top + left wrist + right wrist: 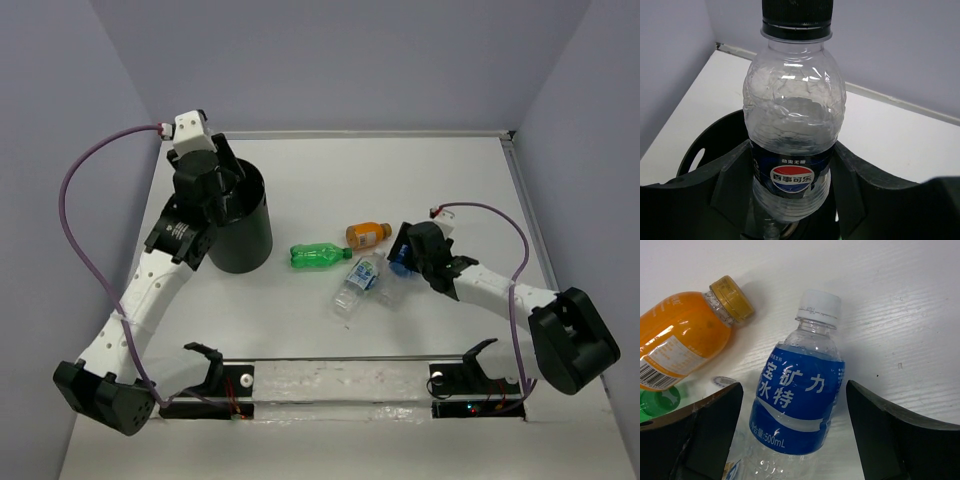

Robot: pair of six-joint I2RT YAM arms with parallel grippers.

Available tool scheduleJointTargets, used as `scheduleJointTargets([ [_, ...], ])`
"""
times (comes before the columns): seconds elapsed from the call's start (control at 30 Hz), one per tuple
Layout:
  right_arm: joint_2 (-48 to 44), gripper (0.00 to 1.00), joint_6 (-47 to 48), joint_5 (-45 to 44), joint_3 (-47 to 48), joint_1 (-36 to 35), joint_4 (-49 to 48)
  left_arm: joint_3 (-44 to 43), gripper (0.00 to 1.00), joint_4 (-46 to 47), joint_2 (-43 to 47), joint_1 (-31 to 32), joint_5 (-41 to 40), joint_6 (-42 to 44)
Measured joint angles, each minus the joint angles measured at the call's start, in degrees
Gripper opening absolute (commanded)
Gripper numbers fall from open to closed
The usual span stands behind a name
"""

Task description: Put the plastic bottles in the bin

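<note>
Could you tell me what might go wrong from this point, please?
1. The left pincer holds the cola bottle over the bin, near its rim; released there, it might strike the rim and fall outside.
2. The right pincer is open astride the lying blue-label bottle, with the orange bottle close beside one finger; closing could nudge that or roll the bottle away.

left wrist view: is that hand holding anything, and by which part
The left hand grips the cola bottle by its lower body, at the label, above the bin. The right hand holds nothing, open around the blue-label bottle.
</note>
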State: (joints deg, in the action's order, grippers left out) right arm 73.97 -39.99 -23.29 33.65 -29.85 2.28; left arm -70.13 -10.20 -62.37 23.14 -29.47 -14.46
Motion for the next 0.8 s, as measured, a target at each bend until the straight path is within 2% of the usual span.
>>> scheduleJointTargets([
  [0.2,0.00,0.86,-0.79,0.61,-1.66,1.22,-1.09,9.25,0.45,7.39,-0.39,-1.99,-4.22,1.36],
  [0.3,-0.02,0.85,-1.07,0.63,-2.21,1.92,-1.44,12.15,0.53,9.99,-1.11,-2.47,-5.51,2.25],
  [0.37,-0.13,0.77,-1.31,0.63,-2.75,2.40,-1.55,13.53,0.73,11.54,-1.55,-2.75,-5.95,2.69],
  [0.4,-0.22,0.74,-1.46,0.63,-2.97,2.47,-1.53,14.05,0.90,12.00,-1.66,-2.91,-6.14,2.82],
  [0.43,-0.39,0.69,-1.57,0.61,-3.21,2.56,-1.53,14.43,0.97,12.17,-1.75,-2.99,-6.23,3.02],
  [0.5,-1.11,0.65,-1.92,0.59,-3.78,2.67,-1.44,14.84,0.99,12.57,-1.77,-3.02,-6.45,3.19],
  [0.53,-1.60,0.58,-2.01,0.57,-3.93,2.67,-1.44,14.88,0.99,12.83,-1.75,-3.02,-6.47,3.21],
  [0.67,-4.52,0.43,-2.23,0.11,-4.92,2.78,-1.29,14.86,0.99,13.05,-0.87,-3.02,-5.90,3.32],
  [0.8,-10.21,0.39,-2.27,-0.76,-6.82,2.78,-0.92,14.71,0.99,12.17,2.91,-3.02,-3.28,3.21],
])
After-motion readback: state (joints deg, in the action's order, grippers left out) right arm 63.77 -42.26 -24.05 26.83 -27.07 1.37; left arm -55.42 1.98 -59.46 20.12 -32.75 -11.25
